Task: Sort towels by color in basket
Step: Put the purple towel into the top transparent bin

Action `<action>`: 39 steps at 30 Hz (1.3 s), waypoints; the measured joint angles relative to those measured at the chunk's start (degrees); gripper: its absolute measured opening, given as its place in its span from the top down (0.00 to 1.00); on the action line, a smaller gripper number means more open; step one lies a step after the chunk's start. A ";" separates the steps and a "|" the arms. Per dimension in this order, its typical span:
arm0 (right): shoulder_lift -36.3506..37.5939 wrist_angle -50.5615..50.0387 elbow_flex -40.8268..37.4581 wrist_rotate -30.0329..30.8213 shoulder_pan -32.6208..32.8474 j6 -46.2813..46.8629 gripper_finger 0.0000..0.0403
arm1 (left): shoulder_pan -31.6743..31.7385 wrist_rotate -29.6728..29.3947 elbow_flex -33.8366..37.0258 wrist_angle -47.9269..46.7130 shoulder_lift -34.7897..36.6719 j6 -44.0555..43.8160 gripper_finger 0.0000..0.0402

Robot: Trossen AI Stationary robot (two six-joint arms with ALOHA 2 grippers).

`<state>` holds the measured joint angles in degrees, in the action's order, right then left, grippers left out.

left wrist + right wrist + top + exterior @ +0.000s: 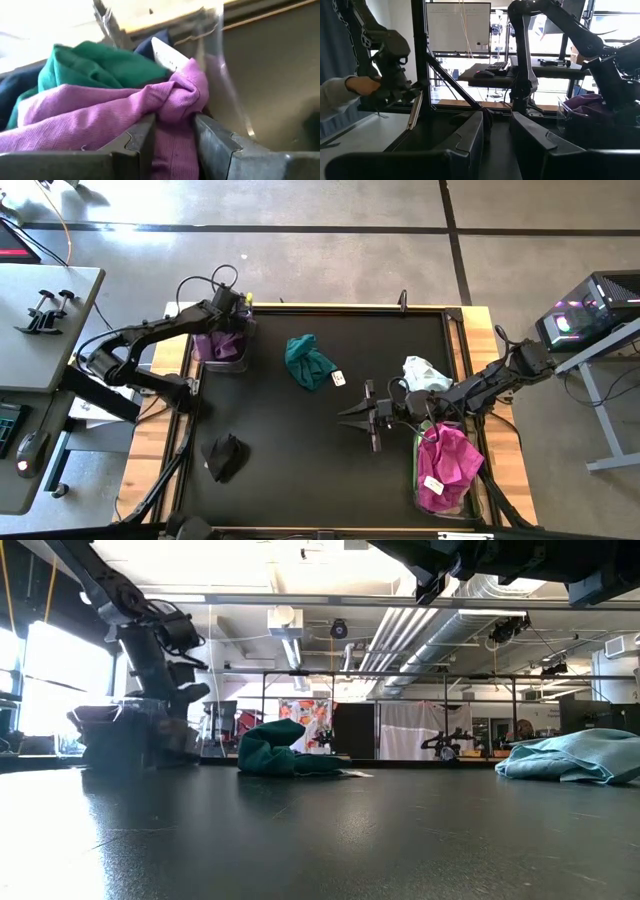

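Note:
My left gripper (pixel 233 318) reaches down into a clear basket (pixel 205 358) at the table's far left and is shut on a purple towel (pixel 100 110). This towel lies on green (pixel 100 62) and navy towels in the basket. My right gripper (pixel 362 416) is open and empty above mid-table; it also shows in the right wrist view (pixel 496 124). A teal towel (pixel 310 361), a black towel (pixel 225 456) and a mint and white towel (pixel 424 373) lie on the black table. A second clear basket (pixel 470 498) at the near right holds magenta towels (pixel 447 463). My left gripper pinches a bunched fold of the purple towel (pixel 176 107) between its two fingers (pixel 142 137), coming from above into the basket. Several layers are gathered in the fold. The rest of the towel lies slack on the green and navy towels in the basket.
The table has a raised frame (pixel 330 307) round its black mat. A grey side table (pixel 40 310) with clamps stands to the left, and a computer (pixel 590 315) to the right. A person's hand (pixel 362 85) shows beyond the table in the right wrist view.

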<state>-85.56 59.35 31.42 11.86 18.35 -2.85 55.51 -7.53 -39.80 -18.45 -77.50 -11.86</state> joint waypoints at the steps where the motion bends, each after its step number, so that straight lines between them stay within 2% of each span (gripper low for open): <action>1: 0.00 0.00 0.00 0.00 0.01 0.02 0.77 | 0.00 0.16 -0.43 -0.42 0.46 0.00 0.70; 8: 0.00 0.00 0.00 0.00 0.02 0.06 0.77 | -0.03 5.51 -5.61 -10.44 6.98 1.51 0.70; 13: 0.00 0.00 0.00 0.00 0.02 0.45 0.77 | -1.71 4.63 -8.90 -21.73 13.59 0.27 0.70; 17: 0.00 0.00 0.00 0.00 0.02 0.42 0.77 | -5.09 -1.26 -10.64 -28.72 16.07 -2.41 0.71; 23: 0.00 0.40 0.00 0.00 0.01 0.34 0.77 | -7.35 -15.30 -10.70 -38.09 12.20 -7.23 0.82; 26: 0.00 0.44 0.00 0.02 0.02 -0.03 0.77 | -7.34 -17.46 -10.66 -37.97 8.53 -7.55 0.89; 31: 0.00 0.42 0.00 0.02 0.01 -0.16 0.77 | -7.37 -16.66 -10.66 -32.26 1.12 -4.58 0.99; 39: 0.00 0.00 0.00 0.02 0.00 0.04 0.77 | -7.10 -10.27 -10.66 -19.51 -9.35 1.44 1.00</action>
<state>-85.56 59.35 31.42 11.88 18.35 -2.81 48.40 -17.80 -50.46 -37.96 -86.85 -10.42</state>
